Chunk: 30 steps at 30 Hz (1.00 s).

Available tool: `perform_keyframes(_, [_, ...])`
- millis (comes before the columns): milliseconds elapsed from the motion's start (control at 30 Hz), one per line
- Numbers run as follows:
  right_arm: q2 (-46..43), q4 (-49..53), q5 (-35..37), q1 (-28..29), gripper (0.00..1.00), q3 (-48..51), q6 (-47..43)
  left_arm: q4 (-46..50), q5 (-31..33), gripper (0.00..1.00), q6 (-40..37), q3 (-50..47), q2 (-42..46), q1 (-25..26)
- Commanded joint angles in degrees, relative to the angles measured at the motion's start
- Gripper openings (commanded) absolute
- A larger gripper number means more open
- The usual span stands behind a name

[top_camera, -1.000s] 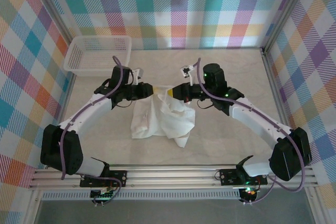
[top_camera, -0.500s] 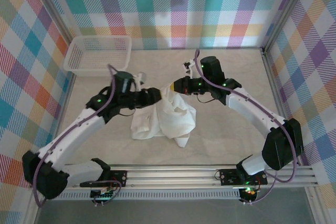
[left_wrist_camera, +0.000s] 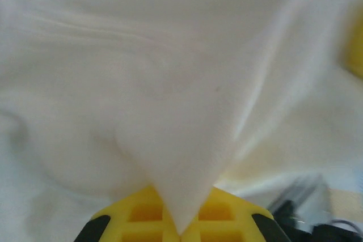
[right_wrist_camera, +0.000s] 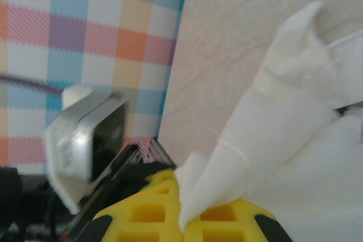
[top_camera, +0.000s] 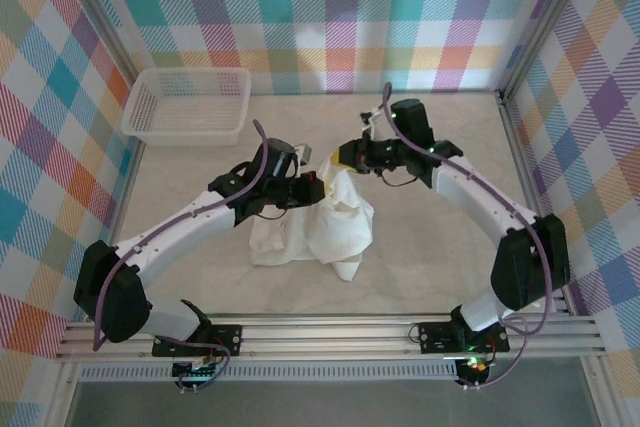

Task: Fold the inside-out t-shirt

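The white t-shirt (top_camera: 312, 232) hangs bunched at mid-table, its lower folds resting on the surface. My left gripper (top_camera: 320, 187) is shut on an upper fold of it. In the left wrist view a point of cloth (left_wrist_camera: 170, 83) is pinched where the yellow jaws (left_wrist_camera: 180, 226) meet. Just to the right and slightly farther back, my right gripper (top_camera: 346, 159) is shut on the shirt's top edge. The right wrist view shows a hemmed corner of the t-shirt (right_wrist_camera: 272, 134) squeezed between its yellow jaws (right_wrist_camera: 186, 224).
A white mesh basket (top_camera: 187, 105) stands at the back left corner. Checked walls (top_camera: 330, 17) close in the table on three sides. The two wrists sit close together above the shirt, and the left arm's camera housing (right_wrist_camera: 85, 145) shows in the right wrist view.
My left gripper let go, opened, slid right along the shirt and shut on a new fold. My right gripper kept its hold and shifted slightly back and right.
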State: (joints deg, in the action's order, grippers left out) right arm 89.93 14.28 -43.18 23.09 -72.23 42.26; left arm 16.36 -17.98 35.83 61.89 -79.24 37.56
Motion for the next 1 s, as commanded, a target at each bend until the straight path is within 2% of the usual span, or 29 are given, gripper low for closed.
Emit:
perform_keyframes(0, [5.57,4.85,-3.41,-4.3,0.07,-2.18,-1.88,-18.44,-13.97,0.0,8.84,-5.95,4.47,-3.26])
perform_keyframes(33, [7.63,8.28,-2.48,-4.85,0.15,-3.68,-4.99,-22.52,-15.39,0.0,11.5,-7.56,5.97,-3.81])
perform_keyframes(67, [9.23,11.53,-1.09,-5.12,0.29,-5.62,-7.7,-24.52,-16.52,0.0,12.54,-8.16,7.3,-4.35])
perform_keyframes(100, [10.02,14.48,-0.19,-5.09,0.38,-7.01,-9.18,-24.73,-17.56,0.0,12.38,-8.21,8.38,-4.66])
perform_keyframes(133, [9.56,14.31,-1.0,-5.08,0.4,-6.93,-9.56,-23.46,-17.98,0.0,11.3,-7.7,9.11,-4.77])
perform_keyframes(200, [3.79,5.77,-2.53,-5.15,0.44,-0.72,-7.79,-17.7,-17.06,0.0,7.79,-6.2,10.64,-4.87])
perform_keyframes(300, [-7.58,-5.32,2.22,-5.1,0.54,11.97,-6.43,-15.88,-15.94,0.0,5.99,-6.73,12.1,-5.03])
perform_keyframes(400, [-14.29,-12.37,4.81,-4.87,0.63,22.09,-4.35,-15.73,-15.99,0.0,5.72,-7.26,11.73,-5.13])
perform_keyframes(500, [-15.89,-20.28,4.44,-2.83,0.65,27.38,-1.51,-14.61,-16.8,0.0,5.03,-6.44,10.71,-5.14])
perform_keyframes(633, [-11.34,-21.89,2.72,1.63,0.65,22.95,-2.36,-12.54,-16.83,0.0,3.58,-5.11,10.41,-5.13])
perform_keyframes(733, [-6.32,-20.38,2.54,3.74,0.59,18.37,-4.24,-12.23,-16.53,0.0,3.19,-4.9,10.59,-5.13])
perform_keyframes(800, [-3.52,-20.7,1.33,4.02,0.39,16.43,-3.93,-11.63,-16.12,0.0,3.02,-5.0,10.56,-5.14])
perform_keyframes(833, [-2.63,-20.35,0.72,3.98,0.21,15.45,-3.59,-10.65,-14.9,0.0,2.86,-5.15,10.91,-5.13])
perform_keyframes(867, [-2.72,-20.01,0.38,3.98,0.08,14.81,-3.36,-9.06,-11.81,0.0,2.59,-5.48,11.52,-5.25])
perform_keyframes(900, [-3.53,-20.68,-0.03,3.98,0.01,14.75,-2.79,-5.99,-8.35,0.0,2.19,-5.7,12.13,-5.42])
perform_keyframes(967, [-7.24,-24.73,-1.62,3.8,0.0,15.63,-0.06,1.42,-1.09,0.0,1.74,-7.94,12.8,-7.73])
